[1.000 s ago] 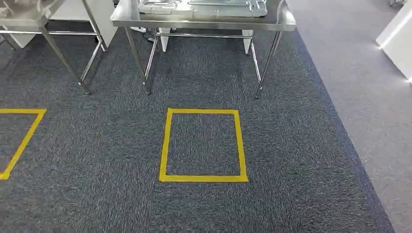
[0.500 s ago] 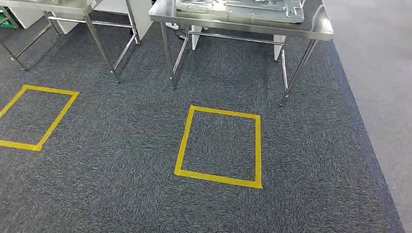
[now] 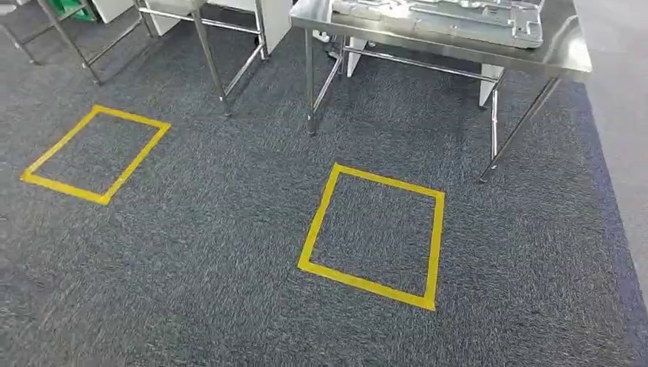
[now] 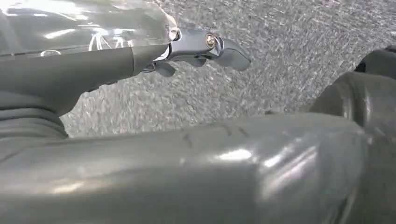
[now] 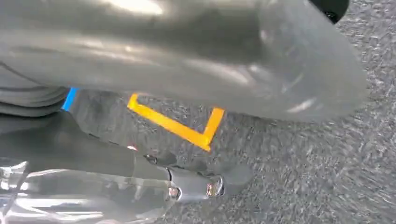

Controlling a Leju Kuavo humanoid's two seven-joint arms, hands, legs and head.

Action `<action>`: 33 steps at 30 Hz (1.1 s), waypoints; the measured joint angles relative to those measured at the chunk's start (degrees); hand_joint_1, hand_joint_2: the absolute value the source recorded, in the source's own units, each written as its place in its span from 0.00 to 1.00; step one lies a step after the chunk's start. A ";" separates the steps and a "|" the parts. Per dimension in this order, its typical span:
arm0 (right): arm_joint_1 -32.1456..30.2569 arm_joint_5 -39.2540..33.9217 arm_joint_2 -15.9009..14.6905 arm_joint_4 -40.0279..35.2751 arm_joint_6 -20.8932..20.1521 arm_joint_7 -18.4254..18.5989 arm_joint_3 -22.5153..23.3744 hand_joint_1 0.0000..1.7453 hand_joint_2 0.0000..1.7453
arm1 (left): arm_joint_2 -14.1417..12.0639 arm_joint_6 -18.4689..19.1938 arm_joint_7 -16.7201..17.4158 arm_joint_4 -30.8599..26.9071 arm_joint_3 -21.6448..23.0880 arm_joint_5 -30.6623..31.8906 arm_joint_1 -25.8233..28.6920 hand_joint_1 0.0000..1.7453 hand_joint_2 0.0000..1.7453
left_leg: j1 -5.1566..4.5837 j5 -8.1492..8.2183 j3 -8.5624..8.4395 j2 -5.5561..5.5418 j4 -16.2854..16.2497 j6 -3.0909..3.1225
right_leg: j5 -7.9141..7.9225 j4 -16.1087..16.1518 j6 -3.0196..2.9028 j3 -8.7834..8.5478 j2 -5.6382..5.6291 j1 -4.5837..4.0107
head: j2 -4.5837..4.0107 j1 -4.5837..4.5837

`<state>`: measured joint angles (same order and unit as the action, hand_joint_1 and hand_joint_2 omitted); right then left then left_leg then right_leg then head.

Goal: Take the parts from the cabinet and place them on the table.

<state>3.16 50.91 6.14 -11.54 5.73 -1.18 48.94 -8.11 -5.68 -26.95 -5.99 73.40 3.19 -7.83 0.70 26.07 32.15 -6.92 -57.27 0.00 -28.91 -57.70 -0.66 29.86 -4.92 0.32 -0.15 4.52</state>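
Dark grey carpet (image 3: 191,252) underfoot, 2 yellow tape squares (image 3: 374,233). The whole view has swung left: the robot is turning. Left hand (image 4: 201,49) and right hand (image 5: 196,184) look empty, though I cannot tell their grip. Beyond, metal parts (image 3: 439,17) lie on the steel table (image 3: 569,57).

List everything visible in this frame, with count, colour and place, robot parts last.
Steel table: one, silver, far right, holding parts.
Metal parts: grey, flat, on that table; count unclear.
Second table's legs: silver, far left of centre.
Taped squares: two, yellow, on the carpet, one centre, one left.
Carpet: dark grey; lighter floor at right.
Left hand: grey, over carpet.
Right hand: grey, over carpet near yellow tape.
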 joint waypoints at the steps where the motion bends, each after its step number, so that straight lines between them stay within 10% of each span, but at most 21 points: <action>1: 0.09 -0.02 0.00 0.00 0.02 0.00 0.04 0.00 0.00 | -0.02 0.00 0.00 0.00 0.07 0.00 0.17 0.00 0.00 | 0.07 -0.32 0.09 -0.75 0.36 -0.49 | 0.17 0.22 -0.21 -0.10 0.75 -0.03 | 0.00 0.00; 2: 0.09 -0.02 0.20 0.00 0.04 0.00 0.04 0.00 0.00 | -0.22 0.00 0.00 0.02 0.11 0.02 0.19 0.00 0.00 | -0.31 -0.22 0.11 -1.20 0.14 -0.80 | 0.80 1.65 -0.53 -0.52 1.78 0.95 | 0.00 0.02; 5: -0.22 0.00 0.31 0.00 0.33 0.07 0.15 0.00 0.00 | -0.31 0.00 -0.04 0.00 0.30 0.50 -0.28 0.00 0.00 | -0.22 5.65 4.38 5.52 -8.96 -1.21 | 1.15 2.23 -1.11 -0.83 4.57 0.36 | 0.00 0.02; 8: -0.31 0.46 0.13 0.00 0.09 0.53 0.24 0.00 0.00 | -0.17 -0.02 0.00 0.00 0.57 0.50 -0.26 0.00 0.00 | 0.12 8.31 7.83 6.32 -17.40 -1.87 | 0.98 1.97 -1.19 -0.66 7.19 0.06 | 0.00 0.02; 11: -0.19 0.63 -0.13 0.00 -0.15 1.01 0.24 0.00 0.00 | 0.17 -0.13 0.00 0.00 0.61 0.68 -0.18 0.00 0.00 | 0.32 2.01 0.38 8.00 -4.54 -1.90 | 0.58 1.45 -0.82 -0.75 9.35 0.04 | 0.00 0.02; 12: -0.17 0.78 -0.35 0.00 -0.11 1.03 0.24 0.00 0.00 | 0.28 -0.18 0.02 0.00 0.63 0.68 -0.29 0.00 0.00 | 0.23 1.47 -2.20 10.73 0.15 -1.65 | 0.35 1.15 -0.54 -0.80 9.90 -0.14 | 0.00 0.02; 17: 0.09 2.58 -1.33 0.00 -0.55 1.01 0.09 0.00 0.00 | 0.81 -0.44 0.52 0.00 0.63 0.52 0.16 0.00 0.00 | -0.21 0.92 -1.59 8.36 0.74 0.33 | 0.01 0.80 0.83 -0.99 11.82 -0.41 | 0.00 0.02; 19: -0.05 2.93 -1.73 0.00 -1.03 0.85 0.00 0.00 0.00 | 1.11 -0.46 0.52 0.00 0.63 0.55 0.17 0.00 0.00 | 0.05 0.41 -1.59 7.54 0.89 1.01 | -3.36 -2.84 1.47 0.51 7.21 0.06 | 0.00 0.00; 22: -0.26 3.06 -1.90 0.02 -1.14 0.68 0.00 0.00 0.00 | 1.29 -0.50 0.33 0.00 0.63 0.54 0.10 0.00 0.00 | -0.11 0.13 -0.99 5.85 0.76 1.28 | -9.40 -16.05 1.69 6.48 5.32 0.18 | 0.00 0.00; 24: -0.33 3.08 -1.90 0.02 -1.11 0.37 0.00 0.00 0.00 | 1.27 -0.55 -0.02 0.00 0.63 0.55 0.28 0.00 0.00 | -0.13 0.09 -0.87 4.40 0.56 1.21 | -7.42 -15.78 1.62 6.34 5.18 0.28 | 0.00 0.00; 26: -0.29 3.08 -1.90 0.02 -1.09 0.11 0.00 0.00 0.00 | 1.27 -0.63 -0.37 0.00 0.66 0.55 0.27 0.00 0.00 | -0.12 0.04 -0.92 2.81 0.33 0.99 | -2.32 -7.21 1.34 2.33 4.47 0.46 | 0.00 0.00; 28: -0.35 3.10 -1.90 0.02 -1.09 -0.02 0.00 0.00 0.00 | 1.31 -0.83 -0.70 0.00 0.65 0.55 0.19 0.00 0.00 | -0.40 0.10 -0.50 1.50 -0.08 0.35 | -0.79 -0.31 0.92 -0.71 -0.21 0.63 | 0.00 0.00; 32: 0.04 3.30 -1.88 0.02 -1.22 -0.09 -0.04 0.00 0.00 | 1.25 -1.05 -1.05 0.00 0.63 0.55 0.56 0.00 0.00 | 0.03 -0.60 0.27 -0.92 0.18 -1.31 | -0.43 0.11 -0.04 -0.66 2.10 0.36 | 0.00 0.02; 33: 0.06 3.36 -1.64 0.02 -1.27 -0.09 -0.07 0.00 0.00 | 1.11 -1.14 -1.05 0.00 0.63 0.55 0.78 0.00 0.00 | 0.18 -0.02 0.45 0.30 -0.52 -1.32 | -0.04 0.69 -0.63 -0.85 3.15 0.78 | 0.00 0.02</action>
<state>3.22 54.27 4.50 -11.52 4.46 -1.27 48.87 -6.99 -6.82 -28.00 -5.99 74.03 3.74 -7.04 0.88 26.05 32.60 -6.62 -57.80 -1.32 -28.94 -57.01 -1.29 29.01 -1.77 1.10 -0.15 4.55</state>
